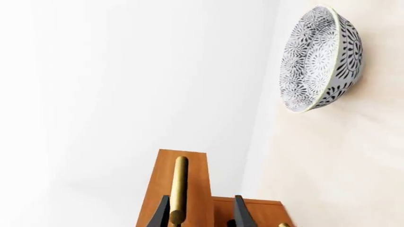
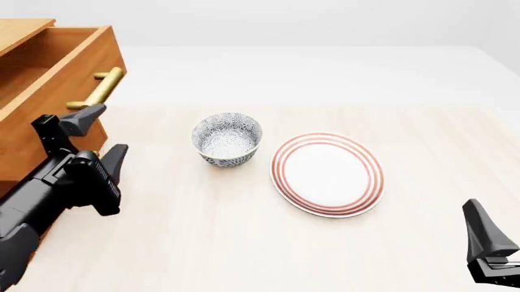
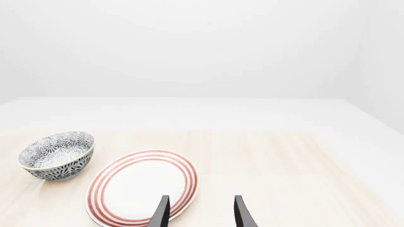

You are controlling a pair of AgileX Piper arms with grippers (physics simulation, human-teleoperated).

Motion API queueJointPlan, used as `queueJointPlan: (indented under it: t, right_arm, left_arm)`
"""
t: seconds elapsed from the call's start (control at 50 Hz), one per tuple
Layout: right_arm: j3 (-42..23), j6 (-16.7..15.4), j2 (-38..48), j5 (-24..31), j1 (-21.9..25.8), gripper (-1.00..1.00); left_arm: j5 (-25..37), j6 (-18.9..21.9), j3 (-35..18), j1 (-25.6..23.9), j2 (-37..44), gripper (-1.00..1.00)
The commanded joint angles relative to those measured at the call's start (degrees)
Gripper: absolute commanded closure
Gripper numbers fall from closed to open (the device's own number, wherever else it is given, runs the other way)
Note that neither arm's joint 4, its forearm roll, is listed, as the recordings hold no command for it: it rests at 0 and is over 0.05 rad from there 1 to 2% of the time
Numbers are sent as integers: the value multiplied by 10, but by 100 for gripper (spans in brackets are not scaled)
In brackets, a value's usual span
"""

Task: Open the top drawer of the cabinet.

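At the upper left of the front view stands the cabinet (image 2: 33, 152), and its top drawer (image 2: 57, 67) is already pulled out so that the hollow inside is visible. The brass handle (image 2: 99, 90) runs across the drawer front. The left gripper (image 2: 96, 139) is at this handle with its 2 fingers spread wide, 1 finger near the lower end of the bar and 1 finger below it; it holds nothing. In the left wrist view the handle (image 1: 179, 187) lies close beside 1 finger, not clamped between both.

The right gripper (image 2: 486, 234) waits at the lower right of the front view, well apart from the cabinet. In the right wrist view its fingers (image 3: 239, 212) stand parted with nothing between them, over bare table to the right of the striped plate (image 3: 142, 187).

The patterned bowl (image 2: 228, 139) is near the left arm, in the middle of the front view. I judge the main risk is here: if the left arm swings toward the right side when it leaves the handle, it can hit the bowl and push it against the plate (image 2: 327, 173). Also, 1 finger could catch the bar and push the drawer back in.
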Motion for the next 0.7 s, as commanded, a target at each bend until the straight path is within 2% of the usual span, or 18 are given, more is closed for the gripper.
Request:
queueJointPlan:
  t: [0.02, 0.08, 0.16, 0.22, 0.48, 0.5, 0.64, 0.7]
  right_arm:
    - [0, 0, 0, 0, 0, -100]
    - [0, 0, 0, 0, 0, -100]
    - [0, 0, 0, 0, 0, -100]
    - [0, 0, 0, 0, 0, -100]
    - [0, 0, 0, 0, 0, -100]
    - [0, 0, 0, 0, 0, -100]
    - [0, 0, 0, 0, 0, -100]
    - [0, 0, 0, 0, 0, -100]
  left_arm:
    - [-7, 13, 42, -25, -31, -100]
    - [-28, 28, 62, -25, -41, -100]
    - [-2, 29, 65, -31, -82, -100]
    - [-23, 41, 79, -34, -80, -100]
    - [-19, 41, 81, -39, -88, -100]
    - [137, -57, 20, -54, -176, -100]
    - [262, -144, -25, -44, -242, -100]
    - [290, -156, -24, -30, -279, -100]
